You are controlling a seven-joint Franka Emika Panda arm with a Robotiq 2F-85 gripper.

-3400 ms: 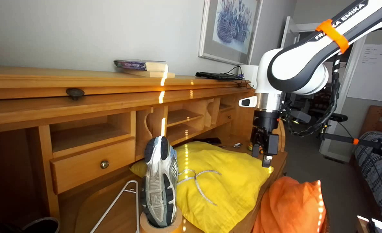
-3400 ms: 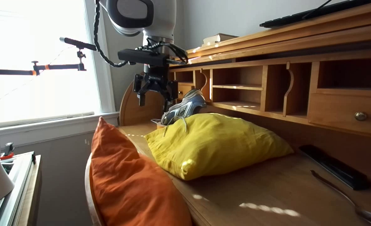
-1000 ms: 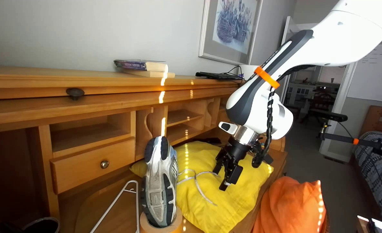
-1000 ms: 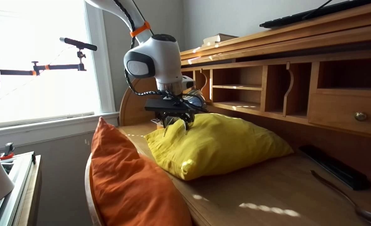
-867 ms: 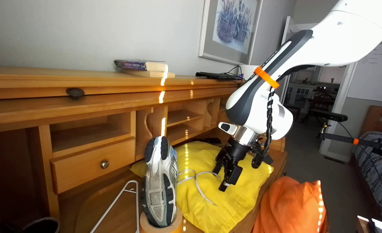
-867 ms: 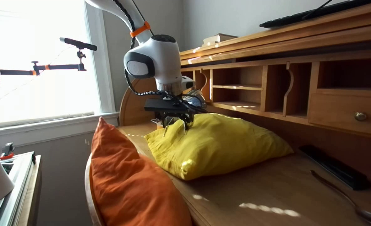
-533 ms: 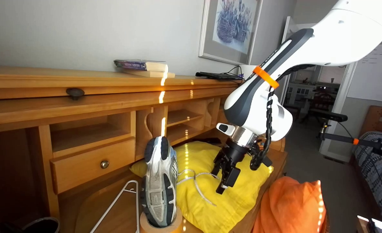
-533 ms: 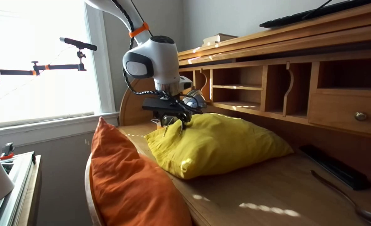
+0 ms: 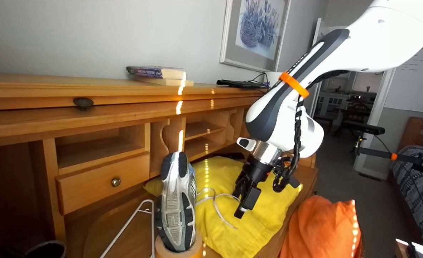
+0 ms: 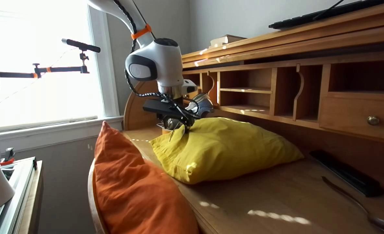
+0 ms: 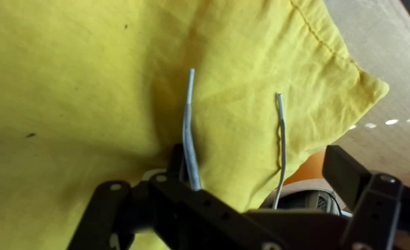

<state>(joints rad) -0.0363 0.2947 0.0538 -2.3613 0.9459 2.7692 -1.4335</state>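
- Spread wide and empty, my pincer [image 11: 258,161] has one finger [image 11: 174,159] apparently pressing the pillow [image 10: 227,149], beside a lace [image 11: 188,139].
- Pillow lies on the desk [image 10: 260,191]; the shoe [image 9: 175,204] stands tilted near it.
- Reach looks made; nothing is gripped, so any grasp seems left.

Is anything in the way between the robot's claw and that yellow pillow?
Yes, in the wrist view: one lace end passes a fingertip of the open gripper, and another lace end lies over the yellow pillow. Nothing else visible intervenes.
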